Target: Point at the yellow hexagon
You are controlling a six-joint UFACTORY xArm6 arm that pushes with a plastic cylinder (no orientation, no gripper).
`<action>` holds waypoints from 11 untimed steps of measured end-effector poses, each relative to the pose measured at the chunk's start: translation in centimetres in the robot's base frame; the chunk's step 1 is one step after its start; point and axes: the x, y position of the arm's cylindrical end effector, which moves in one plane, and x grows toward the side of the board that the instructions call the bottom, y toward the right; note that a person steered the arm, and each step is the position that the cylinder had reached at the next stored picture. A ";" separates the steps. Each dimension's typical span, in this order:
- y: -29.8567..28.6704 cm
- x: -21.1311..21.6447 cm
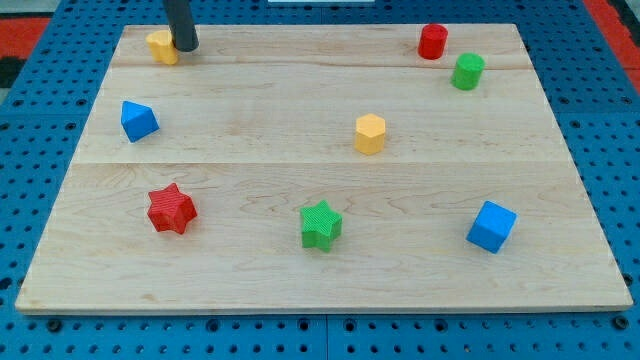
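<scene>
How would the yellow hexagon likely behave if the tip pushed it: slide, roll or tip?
The yellow hexagon looks squat with a flat base, so it would probably slide, not roll or tip. The smooth wooden board suggests little drag. An off-centre push may turn it. My tip is far off, by another yellow block at the view's top left.

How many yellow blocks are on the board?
2. A yellow hexagon sits near the middle, and another yellow block is at the view's top left, right beside my tip, partly hidden.
</scene>
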 end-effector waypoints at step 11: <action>25.5 1.6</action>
